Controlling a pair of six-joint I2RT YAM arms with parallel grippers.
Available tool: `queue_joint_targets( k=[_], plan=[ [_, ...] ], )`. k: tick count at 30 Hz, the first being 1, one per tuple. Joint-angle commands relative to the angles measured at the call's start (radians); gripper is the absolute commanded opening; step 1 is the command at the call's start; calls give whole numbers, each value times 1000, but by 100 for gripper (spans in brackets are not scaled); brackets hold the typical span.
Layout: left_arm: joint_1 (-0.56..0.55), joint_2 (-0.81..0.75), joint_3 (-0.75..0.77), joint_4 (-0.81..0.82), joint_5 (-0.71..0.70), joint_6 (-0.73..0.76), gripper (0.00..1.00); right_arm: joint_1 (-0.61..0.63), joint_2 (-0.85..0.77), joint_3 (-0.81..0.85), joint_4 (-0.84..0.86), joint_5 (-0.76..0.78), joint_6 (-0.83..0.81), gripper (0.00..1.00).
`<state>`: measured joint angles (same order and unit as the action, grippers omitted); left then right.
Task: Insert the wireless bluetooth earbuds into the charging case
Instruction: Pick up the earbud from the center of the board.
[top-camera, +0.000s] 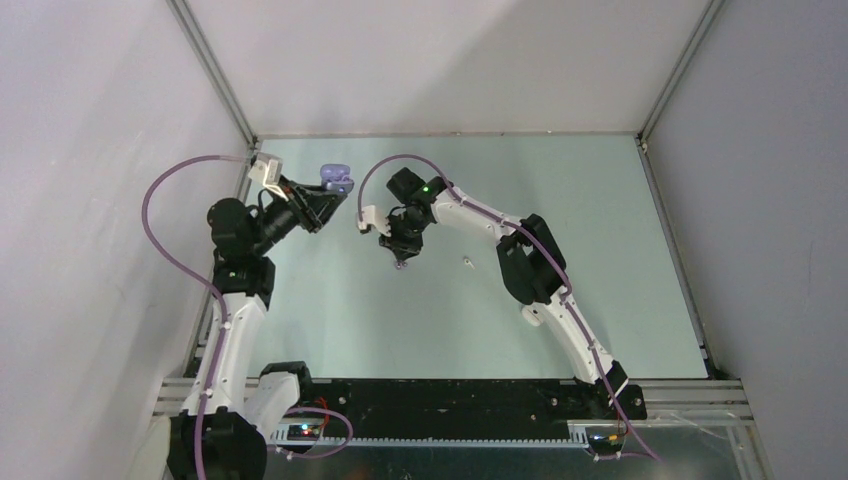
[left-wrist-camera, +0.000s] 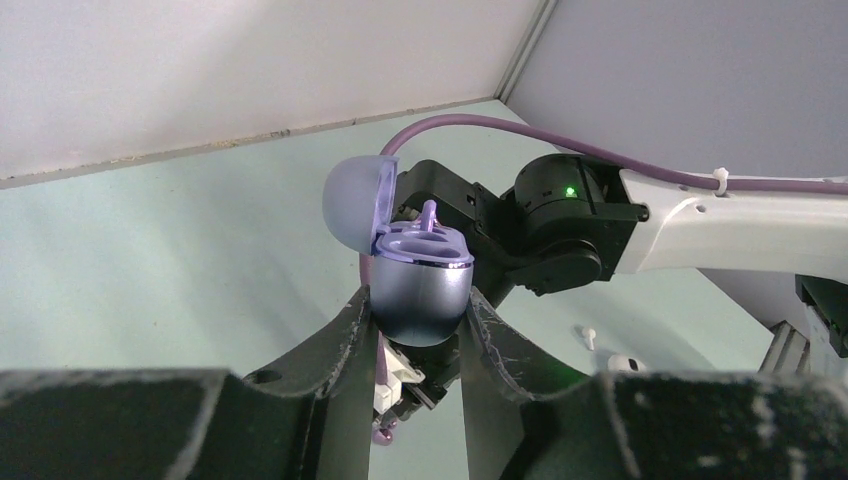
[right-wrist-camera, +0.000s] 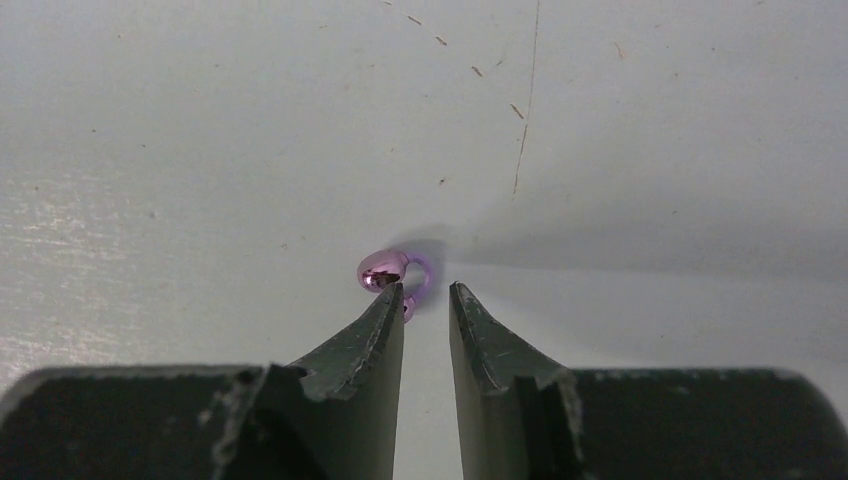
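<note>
While right gripper (right-wrist-camera: 427, 290) gapes, purple earbud (right-wrist-camera: 383, 270) lies outside.

The left gripper (left-wrist-camera: 420, 298) has black fingers, and between them the small egg-shaped plastic charging case (left-wrist-camera: 415, 280) is steel-blue with a pale lavender lid (left-wrist-camera: 352, 200). Just beyond the right gripper (right-wrist-camera: 427, 292), also black, a tiny glossy plastic earbud (right-wrist-camera: 384, 270) is pink-purple against the pale mint-green table (top-camera: 600, 250).

pale green table (top-camera: 330, 320); one white earbud (top-camera: 467, 262) lies on it
</note>
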<state>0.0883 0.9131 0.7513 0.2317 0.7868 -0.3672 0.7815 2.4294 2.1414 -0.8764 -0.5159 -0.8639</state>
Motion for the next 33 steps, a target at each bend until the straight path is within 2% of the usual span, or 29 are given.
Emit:
queue_joint_targets(
  k=[1,26,30,33],
  plan=[
    [9,1,-2,62,-10,-12,0,3,7,17,33,7,28,27],
    [9,-3,-27,79,-23,-25,0,27,-7,-62,28,41,3,24],
    [9,-3,-32,81,-20,-24,0,33,-11,-75,5,41,-3,22],
    [8,2,-33,88,-20,-27,0,36,-15,-85,-1,41,-1,15]
  ],
)
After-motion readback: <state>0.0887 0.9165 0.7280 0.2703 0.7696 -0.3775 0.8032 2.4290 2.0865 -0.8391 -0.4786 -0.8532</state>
